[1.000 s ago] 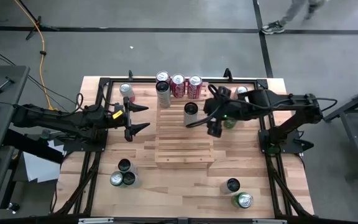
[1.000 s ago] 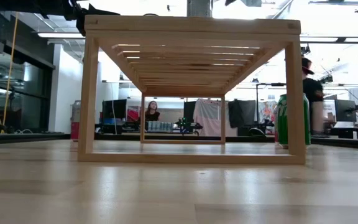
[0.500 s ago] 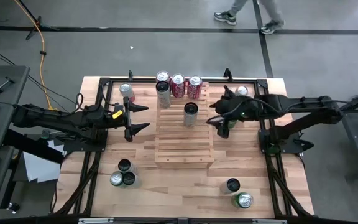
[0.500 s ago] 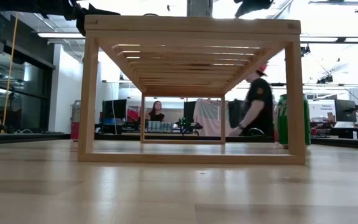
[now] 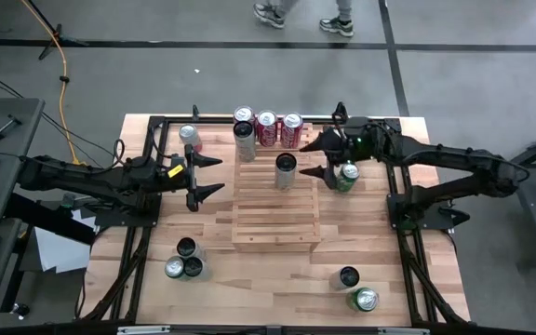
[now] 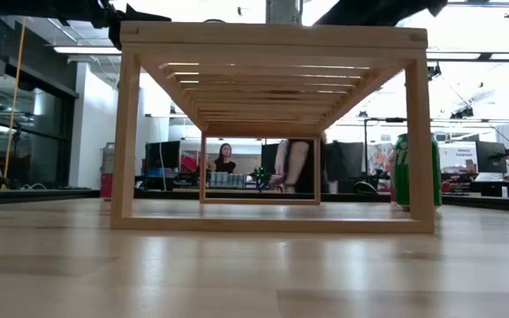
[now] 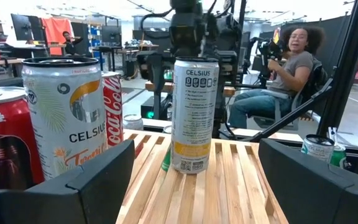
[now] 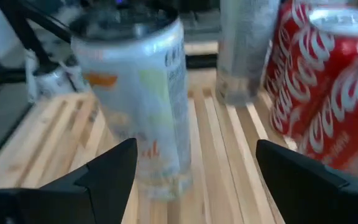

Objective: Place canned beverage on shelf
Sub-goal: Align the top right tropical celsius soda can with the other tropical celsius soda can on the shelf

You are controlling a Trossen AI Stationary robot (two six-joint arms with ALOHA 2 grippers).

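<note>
A workshop floor with cables is seen around a butcher-block worktop (image 5: 277, 279) in a black frame; desks and a seated person show beyond.

The shelf (image 5: 275, 205), a slatted light-wood rack, lies mid-worktop. At its far edge red cola cans (image 5: 279, 127) and a white Celsius can (image 5: 244, 140) are lined up. One tall Celsius can (image 5: 286, 171) stands upright on the slats, apart from that row.

The right pincer (image 5: 320, 155) is held just beside this can, fingers apart, nothing between them. A green can (image 5: 346, 176) stands off the shelf, close under the right arm. The left pincer (image 5: 203, 175) waits left of the shelf, fingers apart and empty.

More cans are grouped at the near left (image 5: 184, 261) and near right (image 5: 358, 289) of the worktop.

Handling, as judged: a thin-walled aluminium can, rigid if full, smooth and slippery, easily dented or tipped. It is best taken at mid-height across its width and kept upright.
</note>
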